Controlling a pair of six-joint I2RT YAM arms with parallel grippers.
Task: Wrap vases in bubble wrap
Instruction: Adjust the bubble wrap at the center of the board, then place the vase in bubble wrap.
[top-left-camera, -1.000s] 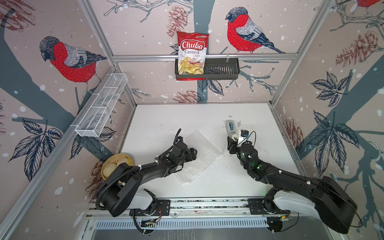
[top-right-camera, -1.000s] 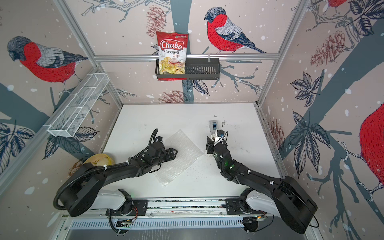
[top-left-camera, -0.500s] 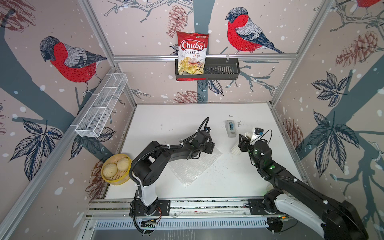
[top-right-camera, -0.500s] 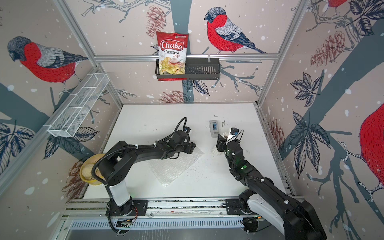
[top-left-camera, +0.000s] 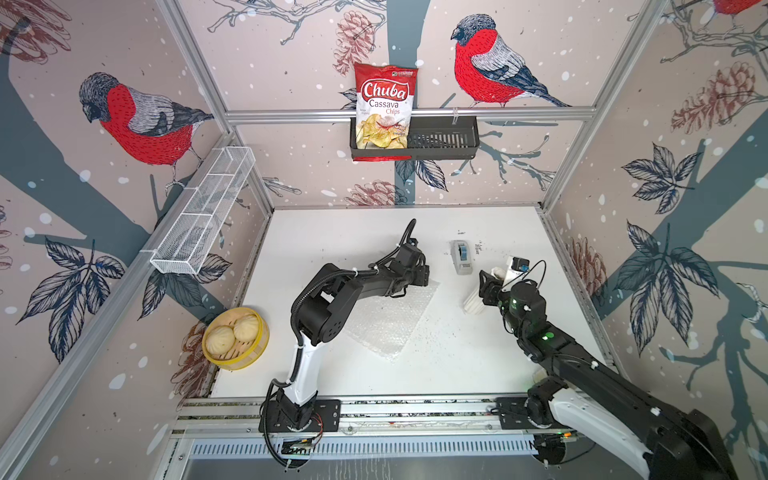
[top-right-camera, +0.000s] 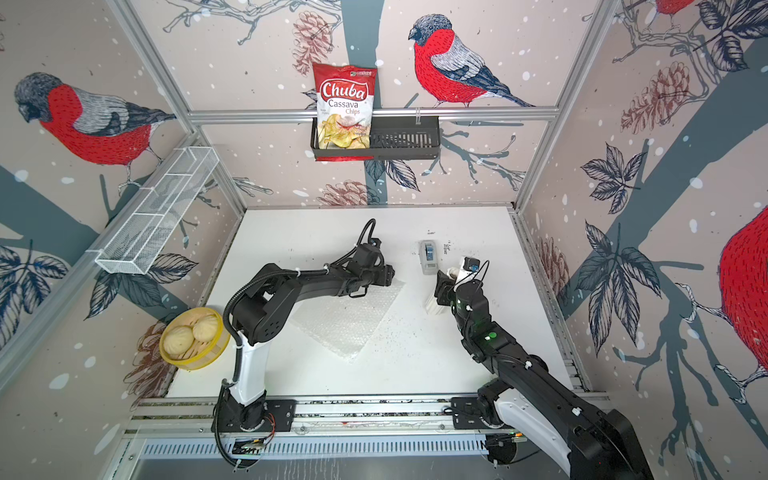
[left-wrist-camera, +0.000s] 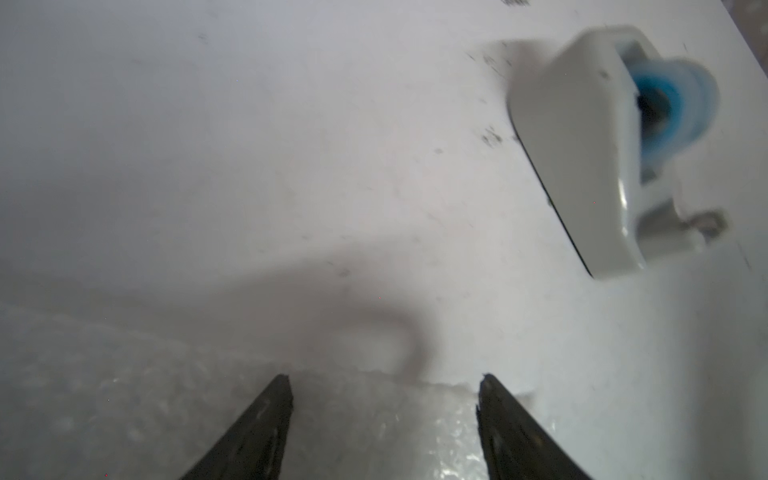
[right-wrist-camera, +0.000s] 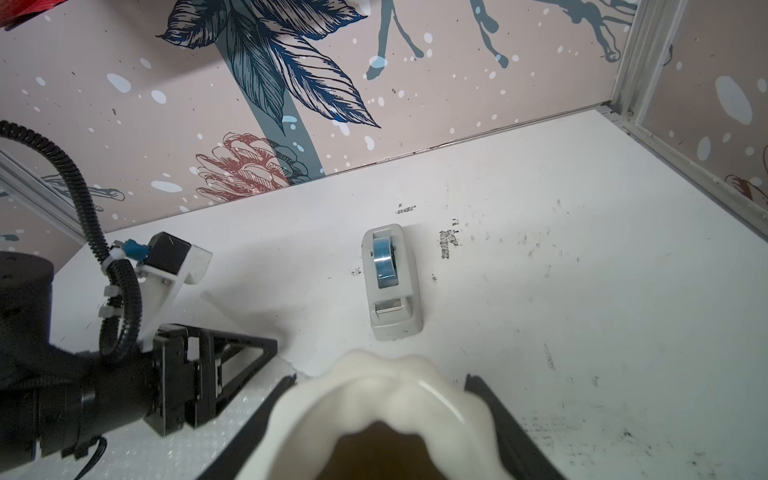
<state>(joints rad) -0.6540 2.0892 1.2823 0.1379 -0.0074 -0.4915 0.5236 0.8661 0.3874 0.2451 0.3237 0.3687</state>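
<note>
The white vase (top-left-camera: 475, 301) is being gripped between the fingers of the right gripper (right-wrist-camera: 380, 380), near the tape dispenser (top-left-camera: 461, 258) and apart from the bubble wrap (top-left-camera: 386, 324). The sheet is lying flat on the table (top-left-camera: 332, 232). The left gripper (left-wrist-camera: 384, 382) is being held over the sheet's far corner, jaws apart, nothing pinched.
</note>
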